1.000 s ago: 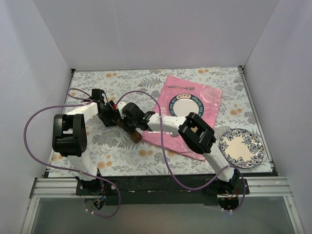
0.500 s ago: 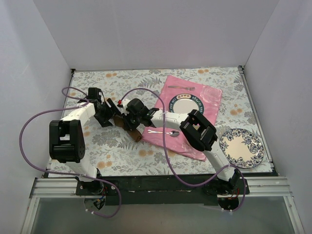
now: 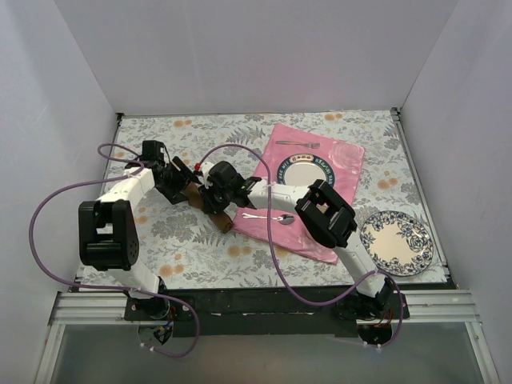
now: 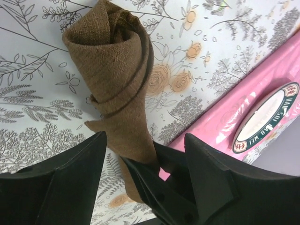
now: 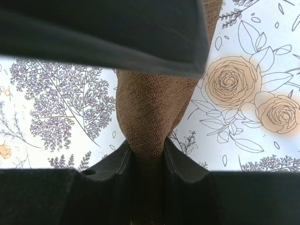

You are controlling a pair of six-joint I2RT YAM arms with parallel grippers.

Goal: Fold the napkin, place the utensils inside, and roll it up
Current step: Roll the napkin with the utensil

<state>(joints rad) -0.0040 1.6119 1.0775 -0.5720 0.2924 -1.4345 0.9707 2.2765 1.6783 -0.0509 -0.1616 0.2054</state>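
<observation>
The napkin (image 3: 225, 223) is a dark brown cloth rolled into a tight tube (image 4: 117, 70) lying on the flowered tablecloth, just left of the pink mat. My right gripper (image 5: 146, 146) is shut on the middle of the roll (image 5: 150, 108). My left gripper (image 4: 145, 143) is open, its fingers (image 4: 61, 183) wide on either side of the roll's near end, right beside the right gripper (image 3: 214, 205). A silver spoon (image 3: 270, 217) lies on the pink mat, and a fork (image 3: 298, 144) lies at the mat's far edge.
The pink mat (image 3: 344, 160) carries a dark-rimmed plate (image 3: 306, 172). A blue-patterned plate (image 3: 395, 242) sits at the right front. White walls close in the table on three sides. Purple cables loop beside both arms.
My left gripper has risen a little, still beside the right gripper. The right arm shifted and uncovered the spoon on the pink mat. The right gripper kept its hold on the napkin.
</observation>
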